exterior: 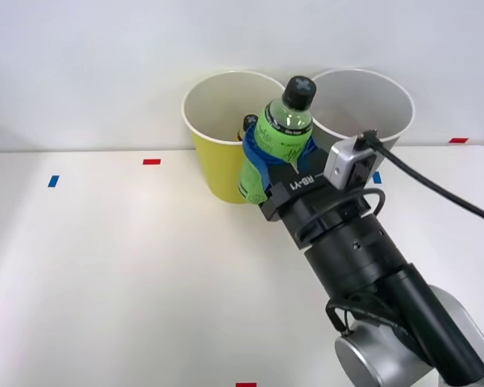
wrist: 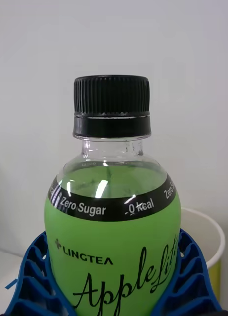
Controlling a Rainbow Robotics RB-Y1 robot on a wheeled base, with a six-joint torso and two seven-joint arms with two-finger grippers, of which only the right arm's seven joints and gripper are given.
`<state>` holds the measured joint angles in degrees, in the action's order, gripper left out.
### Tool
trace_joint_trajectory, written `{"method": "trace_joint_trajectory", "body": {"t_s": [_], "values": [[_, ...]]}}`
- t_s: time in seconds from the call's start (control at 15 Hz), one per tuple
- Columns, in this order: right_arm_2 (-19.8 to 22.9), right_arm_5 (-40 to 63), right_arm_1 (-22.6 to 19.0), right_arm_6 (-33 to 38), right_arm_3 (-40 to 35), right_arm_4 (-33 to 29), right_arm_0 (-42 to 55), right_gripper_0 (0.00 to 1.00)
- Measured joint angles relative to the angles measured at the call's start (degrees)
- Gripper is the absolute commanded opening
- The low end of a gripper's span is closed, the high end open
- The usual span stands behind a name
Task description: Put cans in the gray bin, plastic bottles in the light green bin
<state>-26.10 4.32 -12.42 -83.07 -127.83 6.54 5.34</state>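
Front view findings: two bins stand side by side at the far edge of the white table (exterior: 105,274), against the pale wall, their rims touching or nearly so; the light green bin (exterior: 214,173) is on the left, the gray bin (exterior: 391,121) on the right. Bottles counted: two. One green bottle (exterior: 278,141), black-capped, is clamped upright between the blue ribbed fingers of the right gripper (exterior: 276,165), held off the table in front of the light green bin's right side. A second bottle (exterior: 248,123), only its dark cap and amber neck visible, sits inside the light green bin just behind the held one. Cans counted: none visible. Small tape marks on the table: three red, two blue. Open table surface extends widely to the left and toward the near edge. Right wrist view confirms the grasp: fingers (wrist: 30,276) press both sides of the green bottle (wrist: 111,247), label reading "Zero Sugar", with a bin's white rim (wrist: 210,222) behind it.
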Motion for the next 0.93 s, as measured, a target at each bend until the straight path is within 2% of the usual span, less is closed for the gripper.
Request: {"method": "trace_joint_trajectory", "body": {"t_s": [0.2, 0.4, 0.67, 0.93], "values": [[2.6, 9.9, 3.0, 0.8, -2.2, 0.9, -6.1, 0.0], [5.5, 15.3, 7.4, 1.3, 0.6, 1.3, -14.5, 0.0], [9.4, 15.4, 12.1, 1.0, 12.9, 0.4, -25.1, 0.0], [12.0, 8.3, 13.3, 0.3, 26.8, -0.6, -33.1, 0.0]]}}
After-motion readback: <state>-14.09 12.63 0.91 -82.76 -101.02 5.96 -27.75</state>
